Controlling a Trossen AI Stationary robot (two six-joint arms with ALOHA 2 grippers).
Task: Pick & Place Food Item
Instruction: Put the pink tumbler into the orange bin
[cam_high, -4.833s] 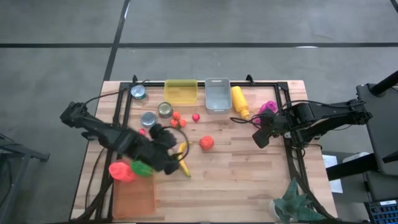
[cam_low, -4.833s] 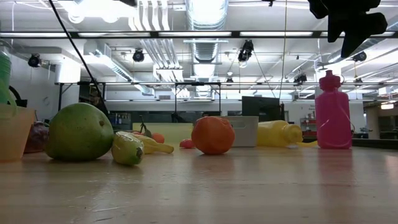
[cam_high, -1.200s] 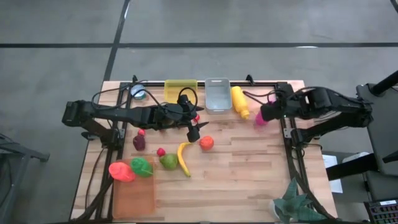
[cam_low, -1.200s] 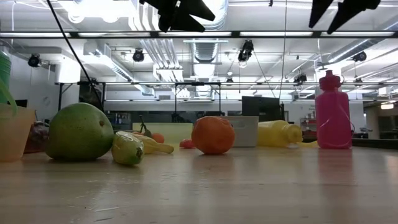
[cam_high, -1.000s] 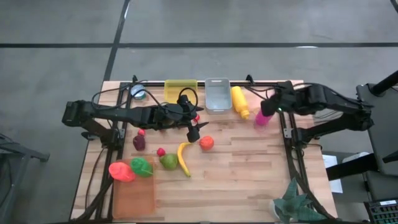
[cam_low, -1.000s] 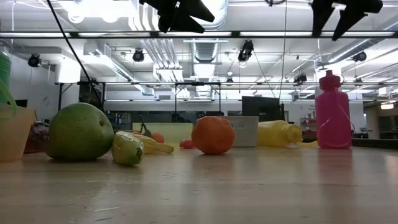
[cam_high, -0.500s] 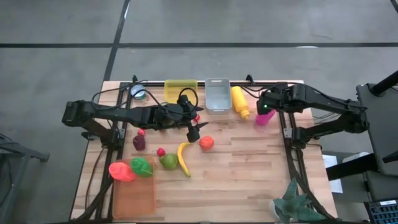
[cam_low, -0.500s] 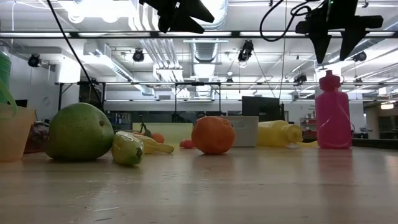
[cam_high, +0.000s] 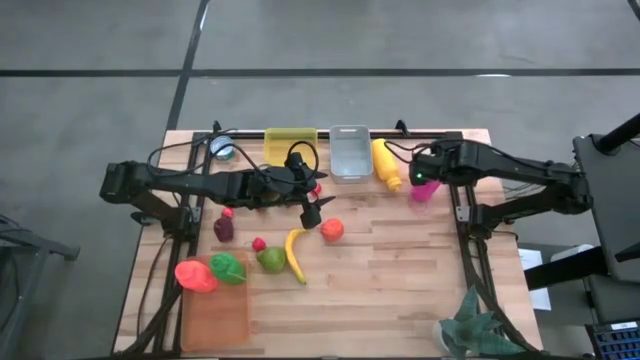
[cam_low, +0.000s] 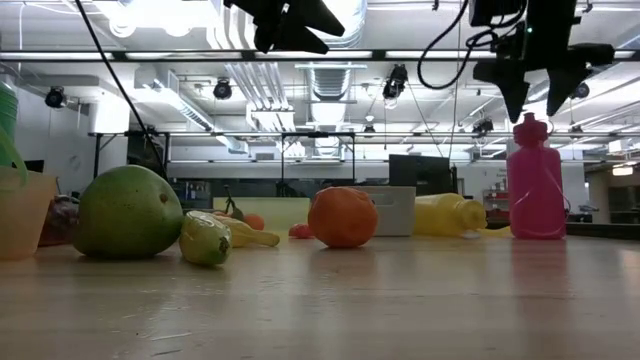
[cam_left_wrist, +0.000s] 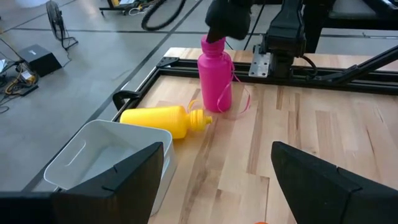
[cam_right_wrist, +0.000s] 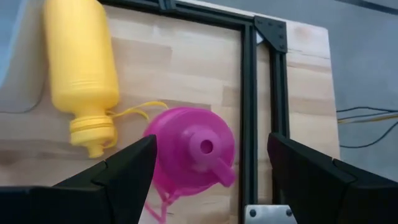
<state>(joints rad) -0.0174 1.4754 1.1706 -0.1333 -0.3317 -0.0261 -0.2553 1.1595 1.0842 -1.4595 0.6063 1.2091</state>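
Note:
A pink bottle (cam_high: 424, 190) stands upright at the table's far right, next to a yellow bottle (cam_high: 386, 164) lying on its side. My right gripper (cam_high: 426, 172) hangs open right over the pink bottle's cap (cam_right_wrist: 202, 148); in the low view its fingertips (cam_low: 517, 112) stand at either side of the cap's top, apart from it. My left gripper (cam_high: 312, 208) hangs open high above the table's middle, just left of an orange fruit (cam_high: 332, 229). A banana (cam_high: 294, 255) and a green fruit (cam_high: 271, 259) lie nearer.
A yellow bin (cam_high: 291, 146) and a clear bin (cam_high: 349, 152) stand at the far edge, with cans (cam_high: 221, 148) to their left. An orange tray (cam_high: 215, 315) with red and green items at its far end sits near left. Bare wood lies at the near right.
My right gripper has come down and toward the table's far edge, tipping further downward, from beside the pink bottle to right over its cap. It has stayed open. My left gripper has also moved toward the far edge.

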